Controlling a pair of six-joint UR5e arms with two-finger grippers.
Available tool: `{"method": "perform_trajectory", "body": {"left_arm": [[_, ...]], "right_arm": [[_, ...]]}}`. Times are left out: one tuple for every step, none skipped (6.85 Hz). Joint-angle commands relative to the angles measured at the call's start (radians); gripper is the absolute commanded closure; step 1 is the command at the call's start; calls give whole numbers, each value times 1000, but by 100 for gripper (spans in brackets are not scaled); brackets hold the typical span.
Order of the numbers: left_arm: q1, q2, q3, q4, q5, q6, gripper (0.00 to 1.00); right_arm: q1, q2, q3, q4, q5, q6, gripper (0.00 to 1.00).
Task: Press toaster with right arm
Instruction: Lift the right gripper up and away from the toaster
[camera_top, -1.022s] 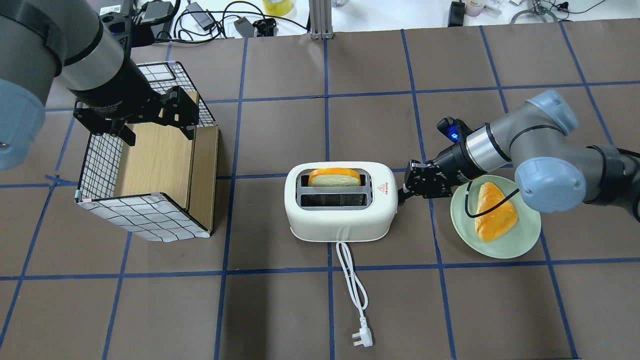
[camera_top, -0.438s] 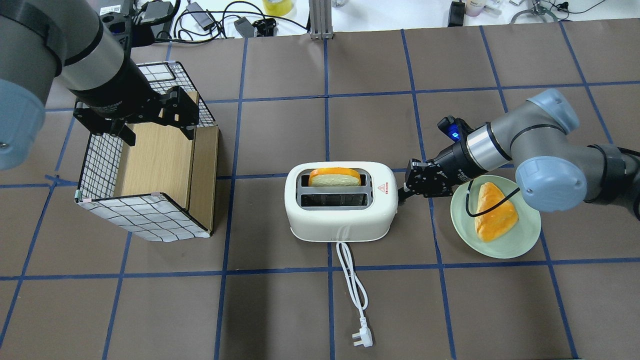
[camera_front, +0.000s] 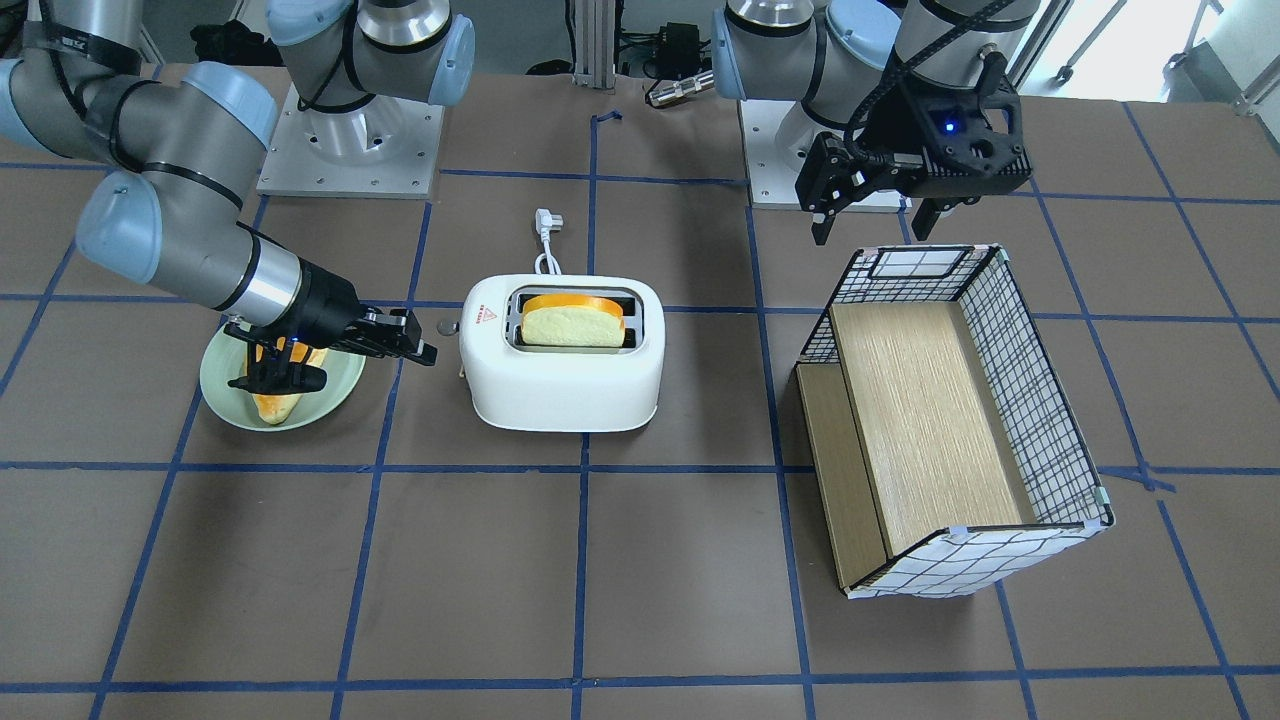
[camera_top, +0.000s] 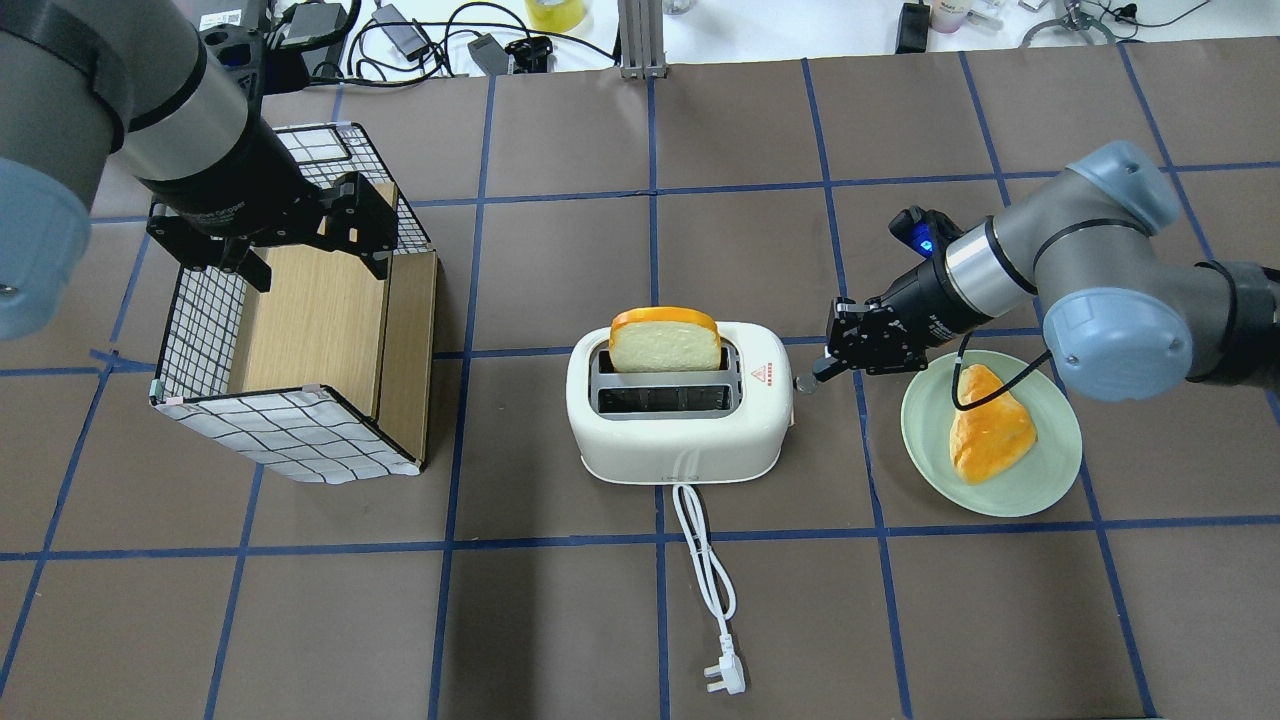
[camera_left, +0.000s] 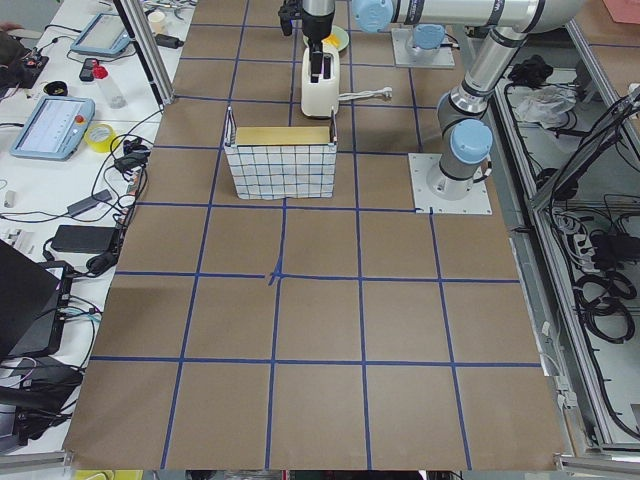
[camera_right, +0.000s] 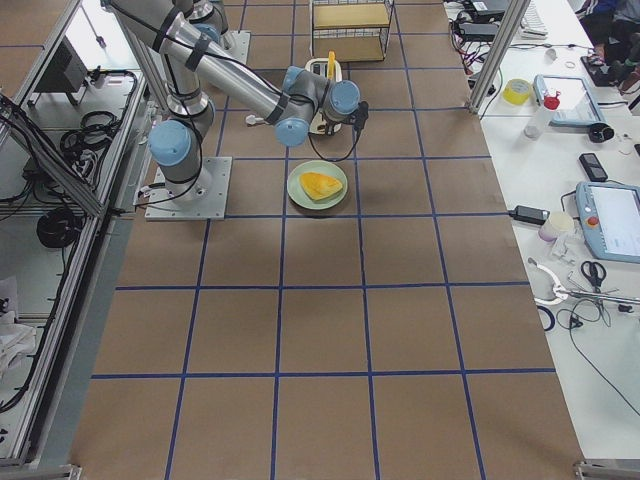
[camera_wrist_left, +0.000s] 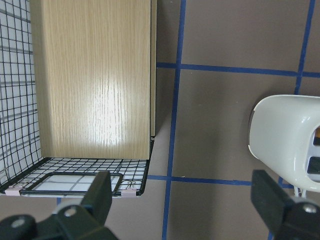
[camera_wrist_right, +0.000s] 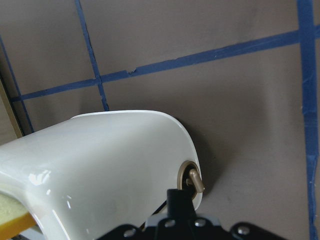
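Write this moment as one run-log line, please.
right gripper: shut, tip beside toaster lever | bread: standing high in slot | left gripper: open, above box

White toaster (camera_front: 565, 375) at the middle of the brown gridded surface (camera_front: 680, 560), bread slice (camera_front: 562, 322) standing tall from one slot. Right hand (camera_front: 425, 350), pinched together, just beside the round grey lever (camera_front: 445, 326), possibly touching. Spread-fingered left hand (camera_front: 870, 225) hovering near the checkered box (camera_front: 1030, 400).

You operate a robotics laboratory. Evidence: the right arm (camera_top: 1100, 300) and left arm (camera_top: 60, 110) bolted through steel plates (camera_front: 290, 175) to a table (camera_top: 560, 620) gridded in blue tape (camera_top: 655, 130); teach pendants (camera_right: 612, 222) and loose cables (camera_left: 105, 190) on side benches (camera_right: 610, 400).
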Motion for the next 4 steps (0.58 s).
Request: {"method": "perform_trajectory", "body": {"left_arm": [[0, 0, 0, 0, 0, 0, 0], [0, 0, 0, 0, 0, 0, 0], [0, 0, 0, 0, 0, 0, 0], [2, 0, 0, 0, 0, 0, 0]], "right_arm": [[4, -7, -88, 48, -52, 14, 100], [5, -15, -164, 111, -93, 14, 100], [14, -21, -257, 195, -165, 16, 100], [40, -21, -371, 287, -236, 23, 100]]}}
